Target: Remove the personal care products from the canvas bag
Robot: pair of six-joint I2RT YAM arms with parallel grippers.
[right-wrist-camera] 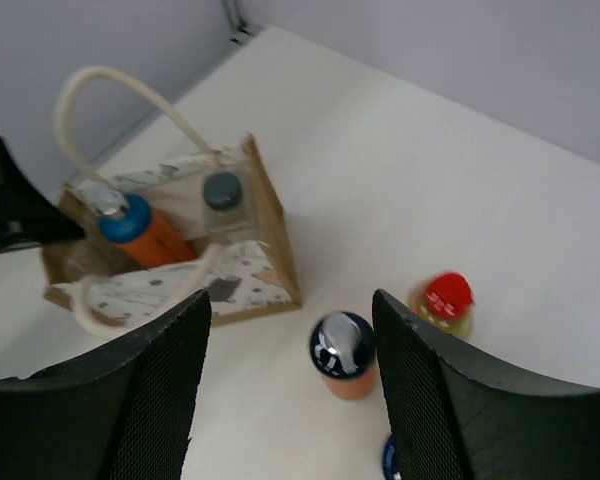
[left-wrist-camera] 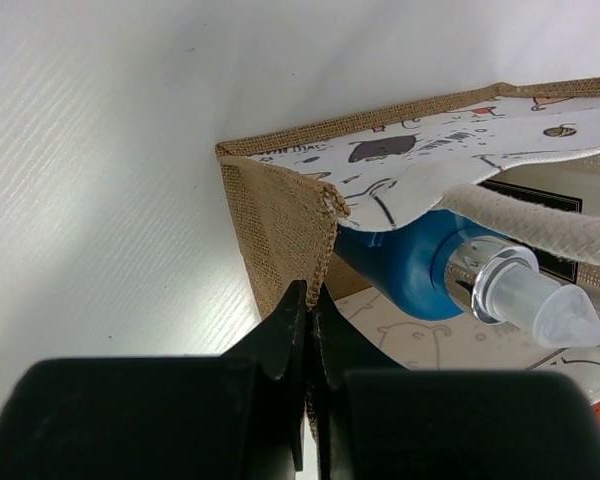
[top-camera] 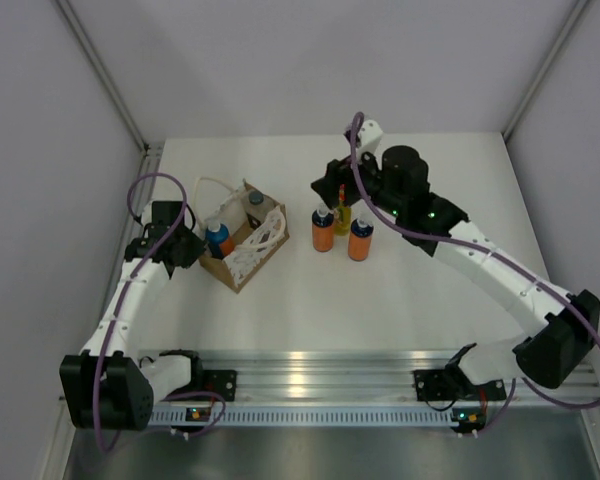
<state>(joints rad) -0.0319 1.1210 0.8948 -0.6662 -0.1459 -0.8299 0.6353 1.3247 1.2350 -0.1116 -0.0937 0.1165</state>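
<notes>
The canvas bag [top-camera: 248, 245] stands left of centre with its white cord handles up. Inside it are one orange-and-blue bottle [top-camera: 218, 240] and the flat whitish bottle with a dark cap [top-camera: 255, 203]. Two orange-and-blue bottles [top-camera: 323, 233] [top-camera: 360, 241] and the yellow, red-capped bottle [top-camera: 342, 216] stand on the table right of the bag. My left gripper [left-wrist-camera: 310, 300] is shut on the bag's left rim [left-wrist-camera: 280, 215], beside the blue-shouldered bottle [left-wrist-camera: 410, 265]. My right gripper [right-wrist-camera: 290, 305] is open and empty above an orange-and-blue bottle [right-wrist-camera: 343, 352] and beside the yellow one [right-wrist-camera: 445, 300].
The white table [top-camera: 430, 160] is enclosed by grey walls at the left, back and right. An aluminium rail [top-camera: 310, 365] runs along the near edge at the arm bases. A cord handle [left-wrist-camera: 540, 225] lies across the bottle in the bag.
</notes>
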